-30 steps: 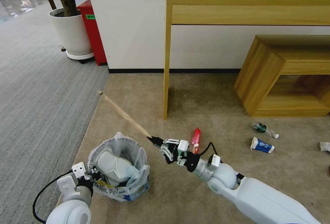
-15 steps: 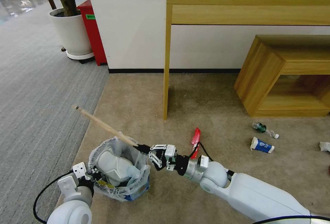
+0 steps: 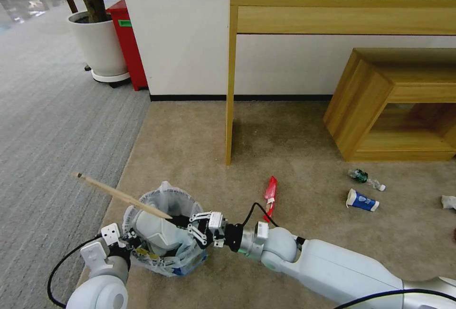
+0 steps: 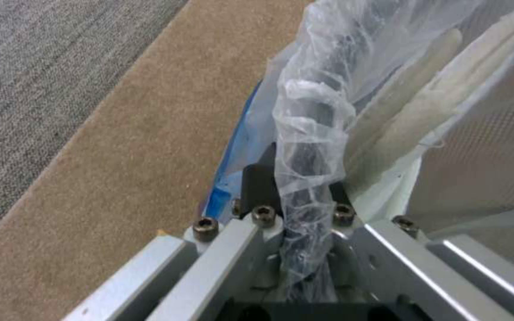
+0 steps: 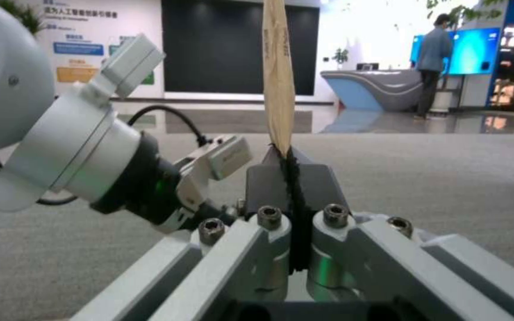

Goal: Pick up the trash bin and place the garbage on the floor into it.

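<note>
- My right tool (image 3: 183,222) hangs over the trash bin (image 3: 164,233), clamped on one end of the thin wooden stick (image 3: 118,196); the free end juts out past the rim toward the grey ribbed carpet (image 3: 52,124).
- My left tool (image 4: 296,209) pinches the bin's rim and its crinkly bag liner (image 4: 310,133), holding the bin on the beige carpet (image 3: 285,147).
- To do this well, I judge the stick should be tipped steeply end-down before release; laid flat, it may bridge the rim and roll off.
- A white slipper (image 3: 156,230) already fills much of the bin, leaving little room.
- A red wrapper (image 3: 270,191), tiny bottle (image 3: 365,178) and blue-white cup (image 3: 362,201) lie on the carpet, well apart from the bin.
- A bench leg (image 3: 231,86) stands nearby.
</note>
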Controlling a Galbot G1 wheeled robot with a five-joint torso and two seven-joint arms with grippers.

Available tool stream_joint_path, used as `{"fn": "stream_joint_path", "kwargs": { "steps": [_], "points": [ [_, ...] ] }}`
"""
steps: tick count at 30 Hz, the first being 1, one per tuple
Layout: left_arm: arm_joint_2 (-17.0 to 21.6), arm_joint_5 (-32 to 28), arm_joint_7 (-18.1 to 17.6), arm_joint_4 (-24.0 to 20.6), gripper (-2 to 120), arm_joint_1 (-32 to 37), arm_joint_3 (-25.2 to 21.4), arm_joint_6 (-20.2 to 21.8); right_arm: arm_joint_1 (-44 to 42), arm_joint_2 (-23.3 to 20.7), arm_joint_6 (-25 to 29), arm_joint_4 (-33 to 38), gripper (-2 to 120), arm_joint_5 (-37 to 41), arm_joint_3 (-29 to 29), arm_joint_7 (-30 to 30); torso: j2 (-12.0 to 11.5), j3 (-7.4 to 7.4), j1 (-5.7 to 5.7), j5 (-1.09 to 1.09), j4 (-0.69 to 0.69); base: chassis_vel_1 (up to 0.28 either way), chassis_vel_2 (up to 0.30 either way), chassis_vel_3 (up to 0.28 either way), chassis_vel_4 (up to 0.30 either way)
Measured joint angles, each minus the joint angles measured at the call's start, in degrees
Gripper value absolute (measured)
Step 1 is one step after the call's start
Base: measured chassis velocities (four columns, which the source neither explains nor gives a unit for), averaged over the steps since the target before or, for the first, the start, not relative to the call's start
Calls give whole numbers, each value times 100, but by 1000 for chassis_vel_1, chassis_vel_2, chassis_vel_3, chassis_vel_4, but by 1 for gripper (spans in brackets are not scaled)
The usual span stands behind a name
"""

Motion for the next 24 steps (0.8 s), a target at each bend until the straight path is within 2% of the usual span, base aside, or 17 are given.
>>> {"fn": "stream_joint_path", "kwargs": {
  "steps": [24],
  "points": [
    [-9, -9, 10, -308, 0, 155, 57, 4, -60, 250, 146, -477, 0, -266, -77, -14, 0, 0, 0, 0, 0, 0, 0, 0, 0]
  ]
}}
